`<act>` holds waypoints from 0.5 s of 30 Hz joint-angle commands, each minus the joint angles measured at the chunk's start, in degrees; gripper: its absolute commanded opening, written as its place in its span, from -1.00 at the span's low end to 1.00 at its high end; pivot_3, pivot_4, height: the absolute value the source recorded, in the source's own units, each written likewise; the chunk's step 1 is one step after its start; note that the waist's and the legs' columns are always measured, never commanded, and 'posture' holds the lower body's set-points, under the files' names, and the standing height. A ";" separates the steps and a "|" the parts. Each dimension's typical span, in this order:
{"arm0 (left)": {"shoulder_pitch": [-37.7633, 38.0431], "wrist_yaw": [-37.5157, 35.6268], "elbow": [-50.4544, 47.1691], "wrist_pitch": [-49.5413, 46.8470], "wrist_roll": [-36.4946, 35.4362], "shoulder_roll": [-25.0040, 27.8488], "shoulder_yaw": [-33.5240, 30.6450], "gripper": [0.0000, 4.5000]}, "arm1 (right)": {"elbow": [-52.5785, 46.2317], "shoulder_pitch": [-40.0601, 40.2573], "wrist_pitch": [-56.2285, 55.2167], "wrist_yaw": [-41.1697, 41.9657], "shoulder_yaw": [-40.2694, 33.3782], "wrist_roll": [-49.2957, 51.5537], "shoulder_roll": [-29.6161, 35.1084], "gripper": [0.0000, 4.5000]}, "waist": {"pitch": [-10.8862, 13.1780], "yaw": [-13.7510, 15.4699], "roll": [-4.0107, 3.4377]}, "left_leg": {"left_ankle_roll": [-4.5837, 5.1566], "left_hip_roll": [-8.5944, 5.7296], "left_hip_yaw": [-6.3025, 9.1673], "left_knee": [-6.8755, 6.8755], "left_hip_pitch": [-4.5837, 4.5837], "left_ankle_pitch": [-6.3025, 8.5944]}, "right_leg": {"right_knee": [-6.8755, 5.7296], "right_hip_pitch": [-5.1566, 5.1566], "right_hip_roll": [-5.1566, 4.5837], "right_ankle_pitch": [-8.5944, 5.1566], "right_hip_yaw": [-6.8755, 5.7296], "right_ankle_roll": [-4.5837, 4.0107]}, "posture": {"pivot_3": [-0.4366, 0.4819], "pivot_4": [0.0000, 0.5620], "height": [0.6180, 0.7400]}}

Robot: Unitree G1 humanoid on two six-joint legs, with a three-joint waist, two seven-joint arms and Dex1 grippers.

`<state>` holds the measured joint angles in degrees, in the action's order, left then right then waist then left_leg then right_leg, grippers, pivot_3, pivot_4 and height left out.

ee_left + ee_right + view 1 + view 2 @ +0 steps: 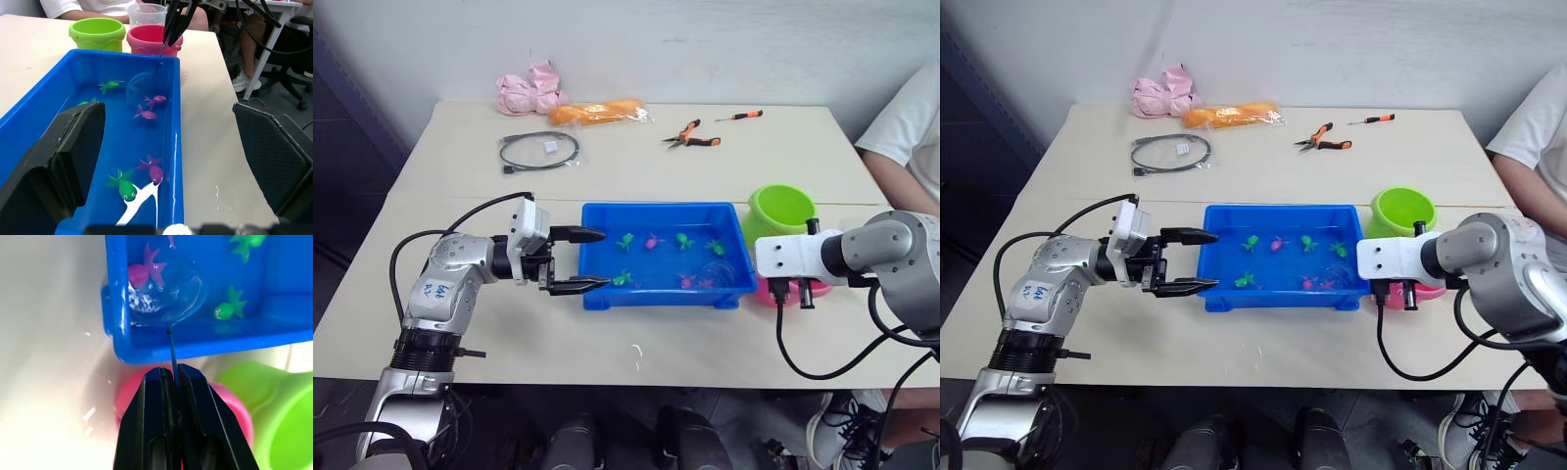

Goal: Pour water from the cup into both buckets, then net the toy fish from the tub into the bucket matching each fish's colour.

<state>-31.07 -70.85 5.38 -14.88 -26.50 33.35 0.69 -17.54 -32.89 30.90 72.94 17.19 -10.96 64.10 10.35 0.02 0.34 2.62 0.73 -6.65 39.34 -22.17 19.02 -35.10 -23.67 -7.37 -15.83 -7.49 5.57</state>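
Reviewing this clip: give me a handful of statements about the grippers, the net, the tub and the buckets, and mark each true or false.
1. The right gripper is shut on the thin dark handle of the small blue-rimmed net. True.
2. The net's hoop is over the lime green plastic bucket. False: it is inside the shallow bright blue plastic tub, by a pink toy fish.
3. The left gripper is open at the tub's end, holding nothing. True.
4. The tub holds only green fish. False: green toy fish and pink ones both lie in it.
5. The pink plastic bucket stands beside the green one. True.

Pliers point(691, 136), screwdriver point(741, 116), bagged cable point(539, 150).
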 commanded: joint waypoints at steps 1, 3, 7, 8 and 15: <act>-0.16 0.13 -0.91 0.88 -0.03 -0.08 -0.50 0.98 | -0.34 -2.27 5.30 1.10 -1.47 1.32 -0.72 -1.00 | 0.00 -0.04 0.00 | 0.00 0.00 0.00 0.01 0.00 0.00 | 0.00 0.00 -0.01 0.00 0.01 0.00 | -0.05 -0.47 1.00; 0.05 0.21 -0.85 1.05 0.00 -0.06 -0.59 0.98 | -0.32 -3.22 8.48 1.88 -1.69 2.66 -1.16 -1.00 | 0.00 -0.07 0.00 | 0.00 0.00 0.01 0.01 0.00 0.00 | 0.00 0.00 -0.02 0.00 0.01 0.00 | -0.05 -0.47 1.00; 0.37 0.37 -0.78 1.39 0.05 -0.13 -0.61 0.98 | 0.63 -5.21 13.09 3.17 -1.62 4.98 -1.38 -1.00 | 0.00 -0.03 0.00 | 0.00 0.00 0.02 0.02 -0.01 0.00 | 0.00 0.00 -0.06 0.00 0.00 0.00 | -0.05 -0.47 1.00; 0.40 0.42 -0.72 1.46 0.05 -0.15 -0.62 0.98 | 0.94 -5.69 14.36 3.35 -1.76 5.75 -1.68 -1.00 | 0.00 -0.06 0.00 | 0.00 -0.01 0.02 0.02 -0.01 0.00 | 0.01 0.00 -0.06 0.00 0.00 0.00 | -0.05 -0.47 1.00; 0.85 0.70 -0.90 1.79 0.23 -0.20 -0.47 0.98 | 2.63 -7.72 20.68 2.73 -1.68 9.97 -2.55 -1.00 | 0.00 -0.06 0.00 | 0.00 0.00 0.04 0.02 -0.01 0.00 | -0.01 0.00 -0.09 0.00 0.00 0.00 | -0.05 -0.47 1.00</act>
<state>-30.57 -70.34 5.38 -13.96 -26.49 33.23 0.68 -14.94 -39.39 50.55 75.80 17.19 -1.94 61.19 10.35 -0.04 0.34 2.62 0.73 -6.60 39.37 -22.18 19.02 -35.11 -23.67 -7.46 -15.83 -7.50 5.57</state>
